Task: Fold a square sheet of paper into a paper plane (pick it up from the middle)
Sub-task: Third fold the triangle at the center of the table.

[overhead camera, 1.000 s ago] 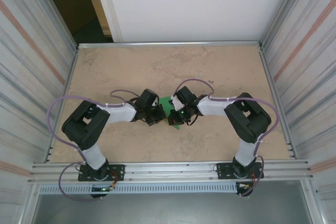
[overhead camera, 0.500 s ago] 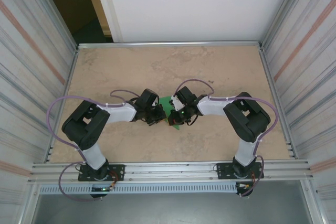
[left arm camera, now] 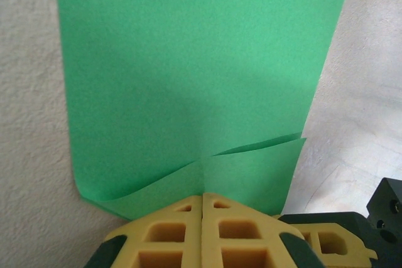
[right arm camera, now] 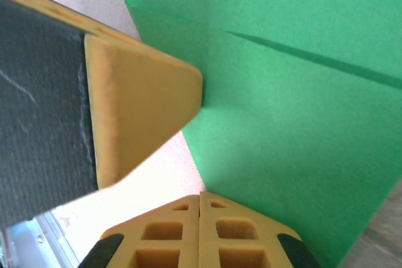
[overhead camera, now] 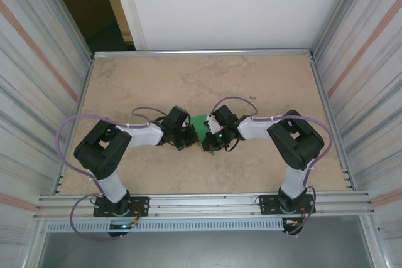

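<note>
- Pinching: left gripper (overhead camera: 187,137) (left arm camera: 202,198) has its fingers pressed together on the near edge of the paper (overhead camera: 202,123) (left arm camera: 188,80). In the left wrist view the edge curls up into the seam between the fingertips, and a short crease runs off to the right of them.
- Right gripper (overhead camera: 217,139) (right arm camera: 200,194) also has its fingers pressed flat together, tip against the paper (right arm camera: 301,123). Whether any sheet is caught in that seam I cannot tell.
- Paper location: between the 2 grippers, spreading forward from both tips and lying on the table (overhead camera: 251,86). A fold line crosses it ahead of the right tip.
- A left finger (right arm camera: 138,105) sits just up-left of the right tip, touching the paper's edge there.
- Why held so (judgement): with 2 closed tips close together on 1 edge, one can anchor while the other drags or presses a crease. A thin sheet needs fully shut fingers or it slips.
- Stage (judgement): mid-fold, since the sheet is creased but shows no dart shape yet.
- Containers: nothing here serves as one. The paper lies bare on the table.
- Risk (judgement): tips this close could collide or tear the edge.
</note>
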Motion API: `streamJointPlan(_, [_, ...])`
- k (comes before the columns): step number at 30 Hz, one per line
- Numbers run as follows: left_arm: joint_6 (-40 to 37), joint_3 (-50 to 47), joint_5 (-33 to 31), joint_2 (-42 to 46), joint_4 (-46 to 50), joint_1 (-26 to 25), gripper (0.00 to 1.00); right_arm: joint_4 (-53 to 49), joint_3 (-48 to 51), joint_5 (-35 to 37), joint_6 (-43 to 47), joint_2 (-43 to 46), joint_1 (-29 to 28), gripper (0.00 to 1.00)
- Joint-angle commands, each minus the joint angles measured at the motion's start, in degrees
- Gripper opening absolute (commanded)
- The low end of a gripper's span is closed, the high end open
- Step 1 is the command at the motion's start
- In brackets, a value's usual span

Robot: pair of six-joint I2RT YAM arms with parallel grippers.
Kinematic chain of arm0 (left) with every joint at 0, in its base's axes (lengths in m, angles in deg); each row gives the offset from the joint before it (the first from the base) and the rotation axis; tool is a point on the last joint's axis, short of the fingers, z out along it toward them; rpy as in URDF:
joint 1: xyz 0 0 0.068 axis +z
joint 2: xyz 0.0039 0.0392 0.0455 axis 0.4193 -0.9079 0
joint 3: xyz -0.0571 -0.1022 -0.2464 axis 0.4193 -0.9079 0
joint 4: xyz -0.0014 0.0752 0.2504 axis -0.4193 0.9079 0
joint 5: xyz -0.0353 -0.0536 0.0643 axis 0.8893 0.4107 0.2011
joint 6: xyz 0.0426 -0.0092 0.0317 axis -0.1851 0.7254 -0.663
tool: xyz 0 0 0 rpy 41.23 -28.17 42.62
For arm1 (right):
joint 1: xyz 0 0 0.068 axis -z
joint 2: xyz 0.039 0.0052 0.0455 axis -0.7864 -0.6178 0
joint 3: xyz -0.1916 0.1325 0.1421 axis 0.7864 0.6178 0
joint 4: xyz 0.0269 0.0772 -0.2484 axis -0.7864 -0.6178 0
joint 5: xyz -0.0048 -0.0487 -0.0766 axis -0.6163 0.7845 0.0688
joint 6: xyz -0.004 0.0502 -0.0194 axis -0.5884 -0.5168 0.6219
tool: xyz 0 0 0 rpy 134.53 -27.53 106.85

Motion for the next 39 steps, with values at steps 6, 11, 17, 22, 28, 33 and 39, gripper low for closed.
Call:
streamJointPlan(6, [-0.95, -2.07, -3.77, -4.08, 9.15, 0.24, 0.05, -5.00, 8.28, -2.18, 2.10, 5.11, 0.81, 0.02])
streamJointPlan(11, [-1.31, -2.05, -3.40, -3.84, 8.95, 0.47, 0.05, -6.02, 12.59, -1.99, 2.17, 8.45, 1.71, 0.03])
streamJointPlan(17, [-1.77, -1.40, -2.36, -3.73, 8.45, 0.47, 0.05, -5.62, 10.38, -2.24, 1.19, 16.48, 2.36, 0.04])
streamJointPlan(22, [-1.96, -0.95, -2.16, -3.83, 8.42, 0.38, 0.05, -3.03, 4.93, 1.97, -2.88, 13.87, 1.27, 0.03])
streamJointPlan(28, [-2.01, -0.37, -1.56, -4.27, 8.40, 0.29, 0.05, -1.28, -0.54, 3.62, -5.19, 4.83, 1.14, 0.00])
streamJointPlan(33, [-2.04, 0.35, -2.10, -4.97, 10.33, 0.27, 0.05, -0.48, -2.70, 1.60, -4.45, 0.12, 0.81, 0.00])
streamJointPlan(39, [-1.72, 0.02, -2.77, -4.99, 11.21, 0.27, 0.05, -1.18, -0.94, 0.19, -3.19, -1.21, 0.18, 0.00])
